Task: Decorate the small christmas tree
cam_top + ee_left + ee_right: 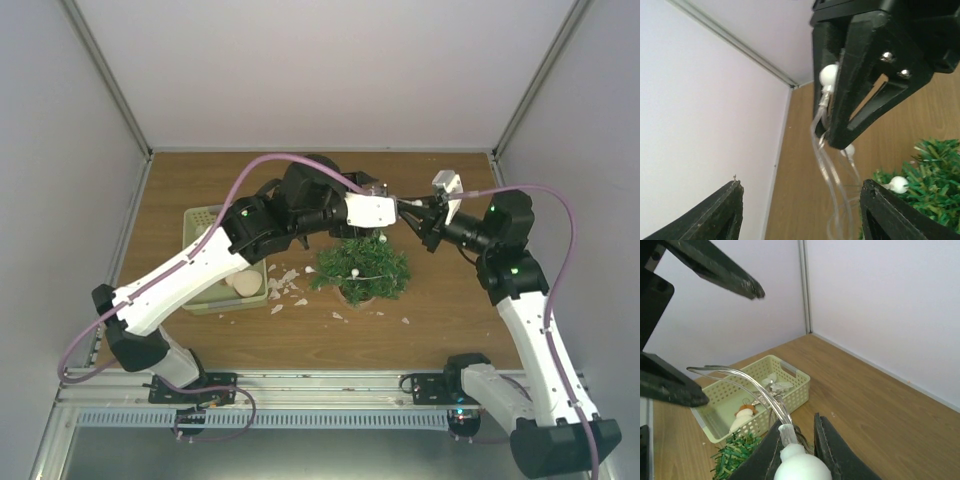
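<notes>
The small christmas tree (360,268) stands mid-table, bushy green, with a white bulb on top; its needles also show in the left wrist view (935,175) and the right wrist view (735,452). Just above and right of the tree, my right gripper (800,445) is shut on a white bulb (799,467) of a clear-wired light string (832,185), whose loops hang down toward the tree. My left gripper (802,210) is open right in front of the right gripper (860,75), its fingers (715,215) wide on either side of the hanging wire without touching it.
A pale green perforated tray (200,222) sits left of the tree, holding a snowman figure (743,417) and a clear butterfly (772,385). White scraps (285,285) lie on the wood between tray and tree. White walls enclose the table on three sides.
</notes>
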`<state>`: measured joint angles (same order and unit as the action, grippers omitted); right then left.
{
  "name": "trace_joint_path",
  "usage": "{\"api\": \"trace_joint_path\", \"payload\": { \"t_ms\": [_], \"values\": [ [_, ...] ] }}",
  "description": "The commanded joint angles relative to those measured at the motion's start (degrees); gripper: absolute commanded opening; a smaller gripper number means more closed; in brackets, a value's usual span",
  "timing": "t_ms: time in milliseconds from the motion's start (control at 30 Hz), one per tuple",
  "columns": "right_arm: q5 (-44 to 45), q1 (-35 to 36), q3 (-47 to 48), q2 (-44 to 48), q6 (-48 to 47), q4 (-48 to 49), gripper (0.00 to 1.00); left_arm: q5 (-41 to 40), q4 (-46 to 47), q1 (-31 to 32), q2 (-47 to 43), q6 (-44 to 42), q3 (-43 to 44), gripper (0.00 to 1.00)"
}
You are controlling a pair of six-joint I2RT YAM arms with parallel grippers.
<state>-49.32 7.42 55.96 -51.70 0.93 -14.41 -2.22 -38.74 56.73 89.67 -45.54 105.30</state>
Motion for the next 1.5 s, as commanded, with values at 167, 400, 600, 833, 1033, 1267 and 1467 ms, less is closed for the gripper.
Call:
{"api": "trace_joint_path", "payload": {
  "t_ms": [167,400,600,833,1033,1267,1467],
  "values": [
    [1.1,0.2,2.8,-0.9,0.9,3.5,0.01,3.6,7.7,-5.0,-2.5,4.9,-7.5,0.64],
    [1.2,0.2,3.1,-1.0,0.8,4.2,0.01,9.6,11.5,-9.4,-2.7,12.7,-11.7,0.65],
    [1.1,0.2,3.8,-1.8,0.6,4.3,0.01,17.4,10.3,-11.4,-1.4,16.8,-12.7,0.65],
    [1.1,0.1,4.1,-2.0,0.6,4.2,0.01,21.1,11.7,-11.5,-0.2,18.7,-13.5,0.56],
    [1.5,0.2,4.3,-2.5,0.1,3.7,0.01,23.7,9.5,-11.6,0.6,18.3,-12.3,0.48],
    [1.1,0.1,4.4,-3.0,0.5,3.9,0.00,28.0,8.0,-11.6,2.7,18.9,-11.6,0.44],
    [0.9,0.2,4.3,-3.1,0.4,3.5,0.00,27.9,7.8,-11.6,4.1,18.5,-9.6,0.25]
  ]
}}
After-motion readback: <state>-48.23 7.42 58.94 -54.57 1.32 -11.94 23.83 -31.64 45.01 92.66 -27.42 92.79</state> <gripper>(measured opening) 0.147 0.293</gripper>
